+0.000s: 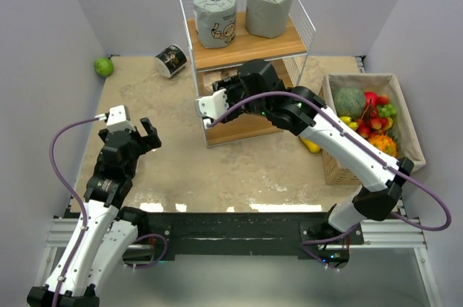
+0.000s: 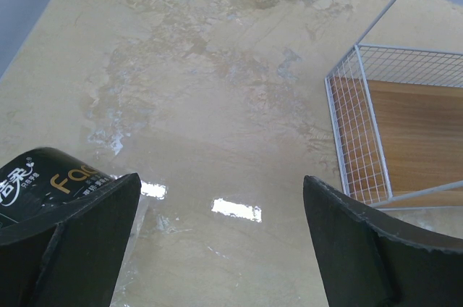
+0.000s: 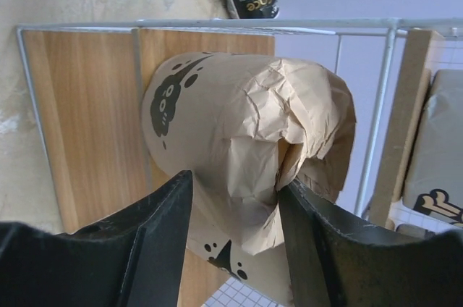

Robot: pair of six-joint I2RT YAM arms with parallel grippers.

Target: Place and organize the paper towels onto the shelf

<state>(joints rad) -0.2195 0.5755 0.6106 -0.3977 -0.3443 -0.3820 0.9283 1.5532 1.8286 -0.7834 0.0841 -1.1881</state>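
Fingers (image 2: 87, 227) of left gripper (image 2: 221, 180): apart, holding nothing, low over table (image 2: 217, 90). The black gold-print roll (image 2: 43, 180) lies just beside one finger, so it is probably the next pick.
Right gripper (image 3: 233, 185): half open at beige printed roll (image 3: 246, 133), reaching into shelf (image 3: 79, 104) below the top tier, apparently to seat it on a board.
Top tier: printed roll (image 1: 215, 16) and grey roll (image 1: 270, 6), upright, side by side, already stowed.
Farthest: second black roll (image 1: 171, 59), on its side beside the shelf, not yet shelved.
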